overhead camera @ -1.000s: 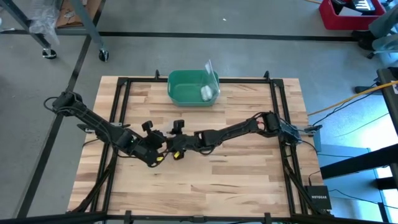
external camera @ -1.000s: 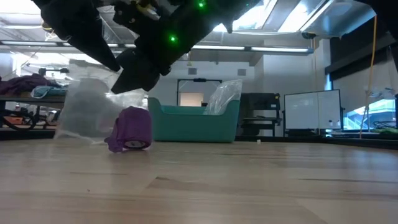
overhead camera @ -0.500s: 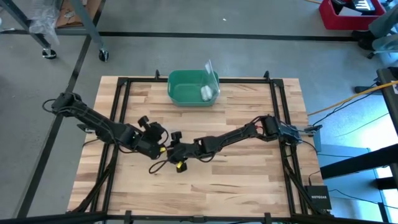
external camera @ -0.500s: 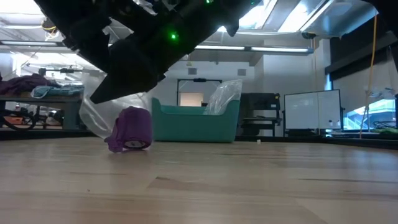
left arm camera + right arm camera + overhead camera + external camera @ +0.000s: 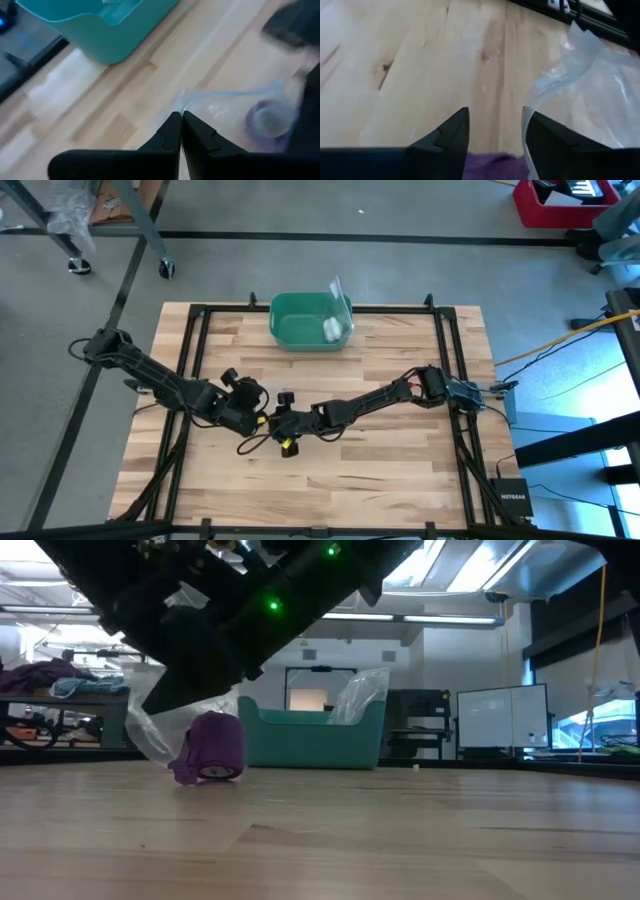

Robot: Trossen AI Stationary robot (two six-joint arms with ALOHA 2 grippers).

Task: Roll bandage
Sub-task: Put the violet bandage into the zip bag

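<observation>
Lowering since earlier: both arms | bandage unmoved; left gripper closed

You look straight down on the whole table. The low camera looks level across it. Both wrist cameras sit close above the wood. All but the right wrist camera show the green bin.
</observation>
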